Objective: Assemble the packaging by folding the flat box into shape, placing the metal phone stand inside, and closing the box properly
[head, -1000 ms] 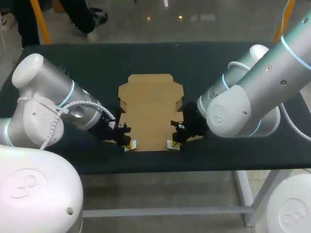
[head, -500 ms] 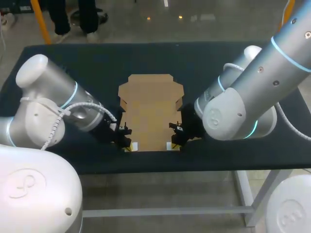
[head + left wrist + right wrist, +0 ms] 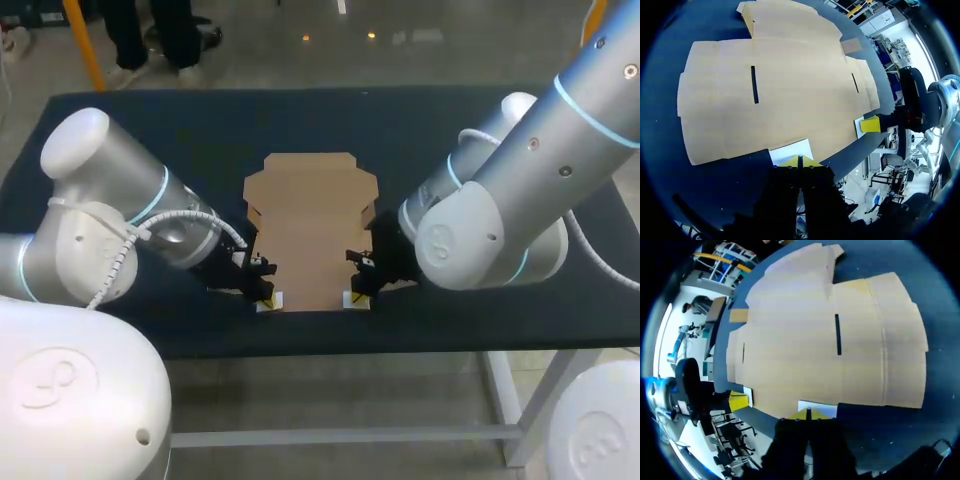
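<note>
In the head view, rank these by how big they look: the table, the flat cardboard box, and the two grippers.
1. dark rectangular tabletop
2. flat brown cardboard box
3. left gripper and right gripper: alike and partly hidden, so not ranked against each other.

We see the flat box as one unfolded sheet of plain brown cardboard, lying flat on the dark table with its near edge close to the table's front edge. Two narrow slits cut its middle panel, and a small white patch sits at each near corner.
</note>
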Controlling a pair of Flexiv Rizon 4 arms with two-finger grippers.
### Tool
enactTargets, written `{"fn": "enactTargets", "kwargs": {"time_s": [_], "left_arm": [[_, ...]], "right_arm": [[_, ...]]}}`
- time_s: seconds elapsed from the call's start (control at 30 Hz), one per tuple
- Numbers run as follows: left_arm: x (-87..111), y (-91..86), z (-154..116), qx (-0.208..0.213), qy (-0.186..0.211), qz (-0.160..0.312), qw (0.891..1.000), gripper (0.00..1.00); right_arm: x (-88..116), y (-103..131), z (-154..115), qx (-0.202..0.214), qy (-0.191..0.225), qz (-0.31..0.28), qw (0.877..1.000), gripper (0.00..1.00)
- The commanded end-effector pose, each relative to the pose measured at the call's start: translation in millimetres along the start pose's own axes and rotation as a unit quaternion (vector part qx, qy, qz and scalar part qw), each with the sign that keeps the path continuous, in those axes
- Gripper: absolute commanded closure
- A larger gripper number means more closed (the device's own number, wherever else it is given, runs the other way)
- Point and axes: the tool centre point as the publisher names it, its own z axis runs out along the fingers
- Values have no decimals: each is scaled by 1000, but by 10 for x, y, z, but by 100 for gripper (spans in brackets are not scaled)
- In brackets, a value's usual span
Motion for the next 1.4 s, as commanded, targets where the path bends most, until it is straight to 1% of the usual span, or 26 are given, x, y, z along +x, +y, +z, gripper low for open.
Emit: {"fn": "enactTargets", "kwargs": {"time_s": [0.03, 0.2, 0.37, 0.43, 0.53, 0.57, 0.63, 0.67, 0.7, 0.73, 0.8, 0.83, 0.87, 0.93, 0.97, 1.0, 1.03, 1.3, 1.4], "left_arm": [[-12, 41, -170, 9, 21, 4, 1000, 100], [-13, 14, -319, 19, 44, 7, 999, 100], [-43, -33, -453, 16, 60, 8, 998, 100], [-59, -50, -498, 17, 65, 7, 998, 100], [-85, -75, -563, 16, 74, 5, 997, 100], [-94, -85, -585, 17, 77, 5, 997, 97], [-112, -101, -632, 18, 81, 4, 997, 71], [-122, -109, -656, 19, 83, 3, 996, 63], [-131, -115, -681, 20, 85, 3, 996, 51], [-139, -121, -704, 21, 86, 3, 996, 38], [-155, -138, -752, 24, 87, 2, 996, 9], [-164, -148, -777, 24, 88, 2, 996, 3], [-175, -160, -800, 26, 89, 0, 996, 0], [-194, -183, -857, 28, 90, -1, 996, 0], [-201, -193, -883, 29, 90, -1, 995, 0], [-204, -201, -909, 30, 90, -1, 995, 0], [-204, -209, -933, 32, 89, -1, 996, 0], [-256, -332, -1180, 38, 90, 11, 995, 0], [-294, -406, -1265, 34, 87, 11, 996, 0]], "right_arm": [[-67, 0, -167, 2, 37, -4, 999, 100], [-126, 50, -312, 9, 77, -13, 997, 100], [-209, 119, -420, 15, 106, -10, 994, 100], [-256, 159, -476, 20, 127, -10, 992, 100], [-321, 215, -554, 22, 143, -8, 989, 100], [-340, 235, -580, 23, 149, -8, 989, 99], [-374, 272, -630, 23, 156, -6, 988, 96], [-391, 293, -657, 25, 162, -6, 987, 89], [-411, 315, -684, 24, 166, -5, 986, 82], [-427, 334, -705, 24, 167, -4, 986, 76], [-469, 377, -760, 25, 179, -4, 984, 71], [-483, 392, -780, 24, 181, -2, 983, 67], [-496, 409, -801, 23, 184, -1, 983, 60], [-526, 447, -843, 24, 190, 0, 982, 45], [-546, 473, -869, 22, 192, 3, 981, 20], [-564, 494, -893, 23, 195, 3, 980, 3], [-581, 518, -920, 22, 197, 4, 980, 0], [-654, 693, -1113, 12, 206, 16, 978, 0], [-699, 761, -1201, 12, 223, 17, 975, 0]]}}
